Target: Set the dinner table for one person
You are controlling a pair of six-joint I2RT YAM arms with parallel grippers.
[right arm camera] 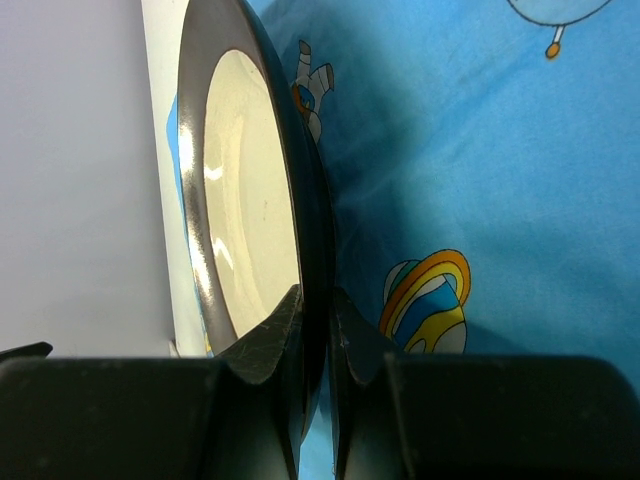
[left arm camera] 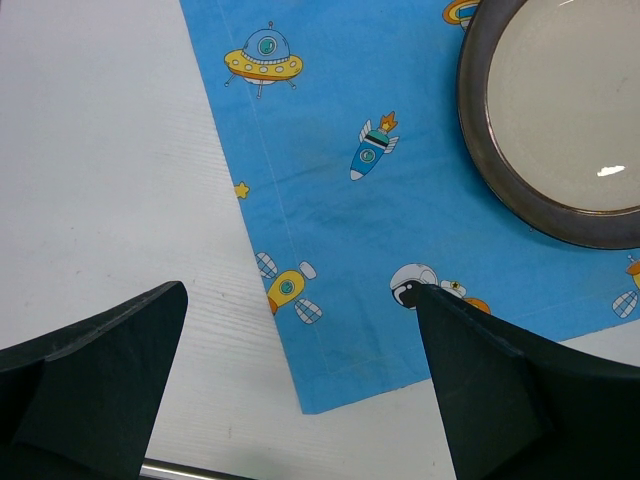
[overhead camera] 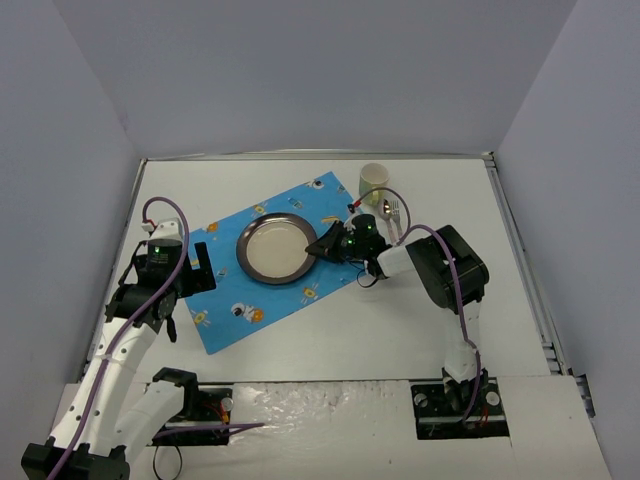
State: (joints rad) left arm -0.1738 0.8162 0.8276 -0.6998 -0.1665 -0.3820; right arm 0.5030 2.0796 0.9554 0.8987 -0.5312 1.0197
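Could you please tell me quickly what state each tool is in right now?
Left tool: open, holding nothing.
Right tool: closed on the rim of the plate.

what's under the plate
The blue placemat lies under the plate, spread on the white table. The right hand pinches the plate's rim. The cloth directly beneath the plate is covered and unseen.

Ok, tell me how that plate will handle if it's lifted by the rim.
The plate looks glazed ceramic: probably stiff, fairly heavy, breakable. The right gripper pinches only its glossy rim, so it may droop or slip in the jaws. Pushed, it could drag the placemat.
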